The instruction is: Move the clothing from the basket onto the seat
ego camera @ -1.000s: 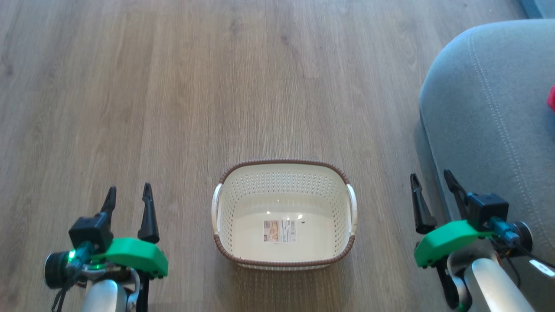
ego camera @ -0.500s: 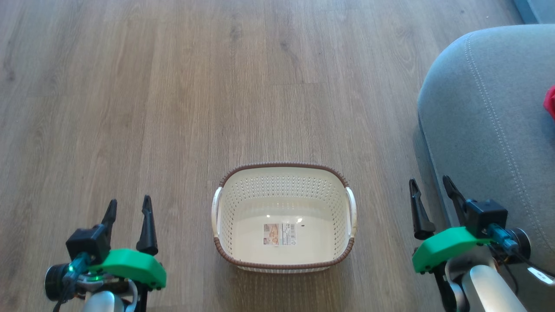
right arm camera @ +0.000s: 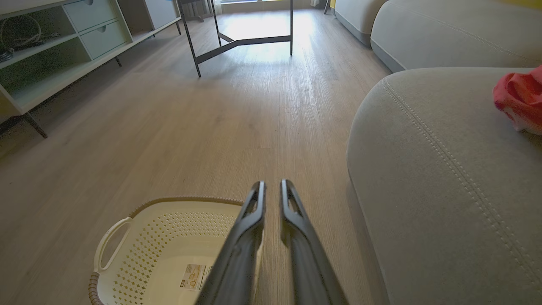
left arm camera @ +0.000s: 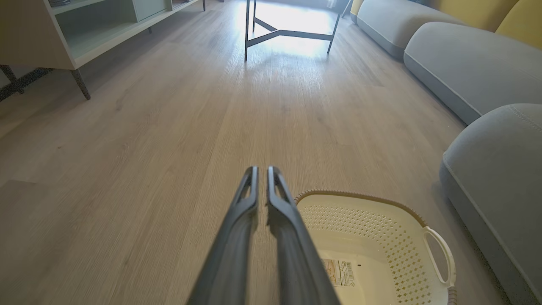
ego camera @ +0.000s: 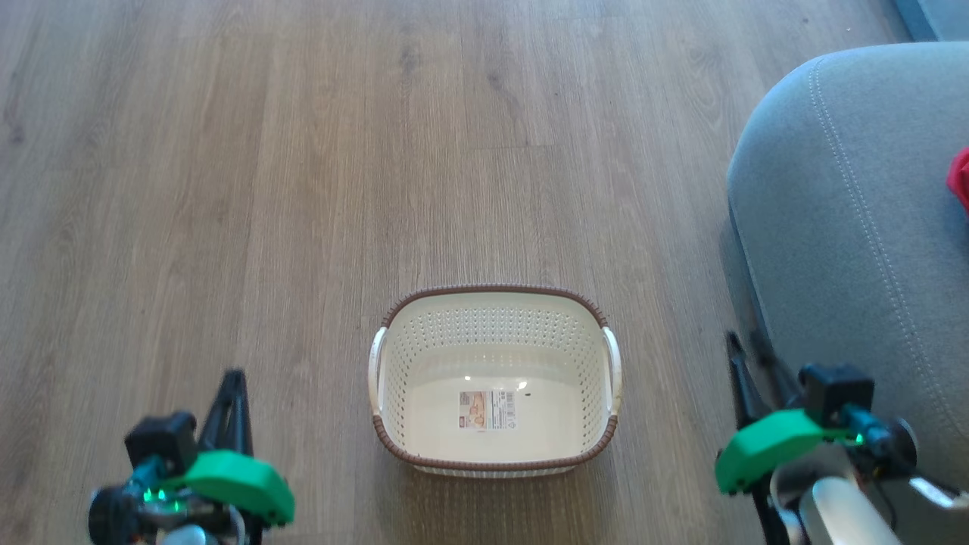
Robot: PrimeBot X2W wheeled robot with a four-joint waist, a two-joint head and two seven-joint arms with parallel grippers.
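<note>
Wood-plank floor [ego camera: 303,189] takes up most of the head view. One large grey seat [ego camera: 855,227] rises along the right side, its stitched seams curving round the far left corner.

One cream basket [ego camera: 492,289] stands on the floor at near centre, well apart from the seat. No clothing lies inside it. Its perforated walls and pale bottom are bare except for one label sticker [ego camera: 488,410].

Two grippers frame the basket, both over the floor. The left gripper [ego camera: 231,382] sits at near left and the right gripper [ego camera: 742,341] at near right, just beside the seat's edge. In each wrist view the two dark fingers lie almost together, with a thin slit between them and nothing held.

One bunch of red clothing [ego camera: 961,178] rests on the seat at the far right edge of the picture, cut off by the frame. From the right wrist it looks crumpled, with a paler patch beneath, and the number of garments in it cannot be told.

Judging by the bare basket and the red fabric on the seat, the moving looks finished, or very nearly so.
</note>
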